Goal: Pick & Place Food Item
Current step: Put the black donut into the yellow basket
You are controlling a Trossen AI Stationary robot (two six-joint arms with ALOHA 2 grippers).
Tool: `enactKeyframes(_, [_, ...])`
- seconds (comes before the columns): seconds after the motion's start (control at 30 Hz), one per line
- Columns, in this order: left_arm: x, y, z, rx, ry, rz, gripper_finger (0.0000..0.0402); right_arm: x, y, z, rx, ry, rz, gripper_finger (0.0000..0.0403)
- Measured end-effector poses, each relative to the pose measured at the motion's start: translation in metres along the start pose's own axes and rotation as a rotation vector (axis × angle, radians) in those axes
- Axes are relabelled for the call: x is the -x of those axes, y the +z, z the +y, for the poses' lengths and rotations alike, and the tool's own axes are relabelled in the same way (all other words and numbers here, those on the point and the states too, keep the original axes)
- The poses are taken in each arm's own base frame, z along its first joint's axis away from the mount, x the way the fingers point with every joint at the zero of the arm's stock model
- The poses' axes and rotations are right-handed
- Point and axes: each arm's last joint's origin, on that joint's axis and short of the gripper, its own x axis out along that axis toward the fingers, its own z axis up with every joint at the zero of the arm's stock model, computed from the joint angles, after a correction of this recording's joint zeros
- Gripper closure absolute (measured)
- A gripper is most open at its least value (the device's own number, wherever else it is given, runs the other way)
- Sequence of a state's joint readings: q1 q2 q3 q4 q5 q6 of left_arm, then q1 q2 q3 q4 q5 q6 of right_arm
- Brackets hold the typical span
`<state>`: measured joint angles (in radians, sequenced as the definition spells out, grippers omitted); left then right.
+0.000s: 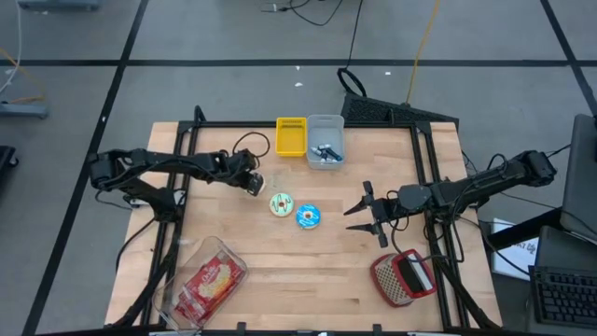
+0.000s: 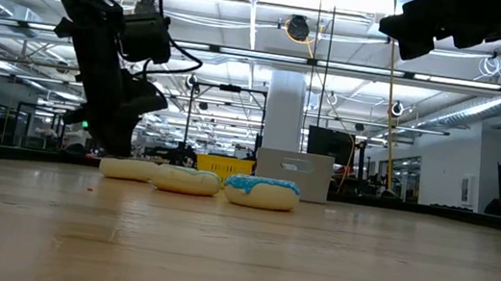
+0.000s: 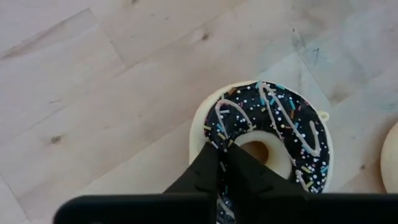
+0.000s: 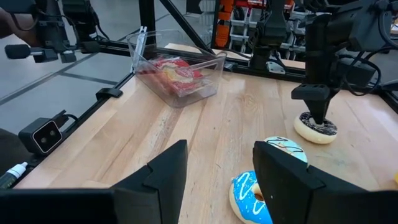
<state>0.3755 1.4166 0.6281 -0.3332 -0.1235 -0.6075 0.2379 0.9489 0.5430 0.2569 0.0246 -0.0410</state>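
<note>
Three doughnuts lie in a loose row near the middle of the wooden worktop [image 1: 308, 271]: a chocolate doughnut [image 3: 267, 140] with white drizzle and sprinkles, a green-and-white doughnut [image 1: 281, 204] next to it, and a blue doughnut [image 1: 309, 217] at the end toward the right arm. The left tool [image 3: 221, 163] points steeply down onto the chocolate one, its two dark fingers pinched nearly together on the ring's rim beside the hole (the doughnut itself rests flat on the wood). In the right wrist view that same tool [image 4: 318, 115] stands upright on the chocolate doughnut [image 4: 316, 127], past the other two.

The right tool [image 1: 366, 216] hangs above the worktop, clear of the doughnuts and roughly level, with its fingers apart and nothing between them.

Four containers sit around the edges: a yellow basket [image 1: 291, 136] and a clear bin [image 1: 326, 140] with small dark parts side by side at the far edge, a clear tub [image 1: 207, 280] holding red-packaged food at the near left corner, and a red basket [image 1: 402, 278] at the near right.
</note>
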Motion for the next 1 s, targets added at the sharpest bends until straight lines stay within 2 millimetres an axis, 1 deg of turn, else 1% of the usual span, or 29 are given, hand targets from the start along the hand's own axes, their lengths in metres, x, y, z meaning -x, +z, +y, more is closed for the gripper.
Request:
enactKeyframes(0.1, [0.000,0.003,-0.002,0.005,-0.028,-0.031,0.0394,0.000,0.000,0.000,-0.002,0.000,0.000,0.0232])
enactKeyframes(0.23, [0.007,0.013,-0.010,0.017,-0.149,-0.118,0.0382,0.000,0.000,0.000,-0.002,0.000,0.000,0.0232])
enactKeyframes(0.3, [0.012,0.018,-0.015,0.018,-0.198,-0.182,0.0382,0.000,0.000,0.000,-0.002,0.000,0.000,0.0232])
enactKeyframes(0.4, [0.023,0.029,-0.020,0.031,-0.274,-0.313,0.0392,0.000,0.000,0.000,-0.002,0.000,0.000,0.0232])
enactKeyframes(0.5, [0.034,0.044,-0.022,0.068,-0.333,-0.467,0.0394,0.000,0.000,0.000,-0.001,0.000,0.000,0.0232])
enactKeyframes(0.57, [0.042,0.056,-0.022,0.083,-0.359,-0.532,0.0389,0.000,0.000,0.000,0.000,0.000,0.000,0.0232])
enactKeyframes(0.67, [0.056,0.076,-0.025,0.056,-0.326,-0.533,0.0388,0.000,0.000,0.000,0.000,0.000,0.000,0.0232])
enactKeyframes(0.77, [0.066,0.101,-0.031,0.019,-0.245,-0.496,0.0396,0.000,0.000,0.000,0.000,0.000,0.000,0.0232])
enactKeyframes(0.83, [0.071,0.118,-0.034,0.003,-0.189,-0.501,0.0393,0.000,0.000,0.000,0.000,0.000,0.000,0.0232])
enactKeyframes(0.9, [0.072,0.134,-0.036,-0.002,-0.146,-0.512,0.0387,0.000,0.000,0.000,-0.002,0.000,0.000,0.0232])
enactKeyframes(1.0, [0.061,0.153,-0.037,0.003,-0.109,-0.496,0.0390,0.000,0.000,0.000,-0.002,0.000,0.000,0.0232])
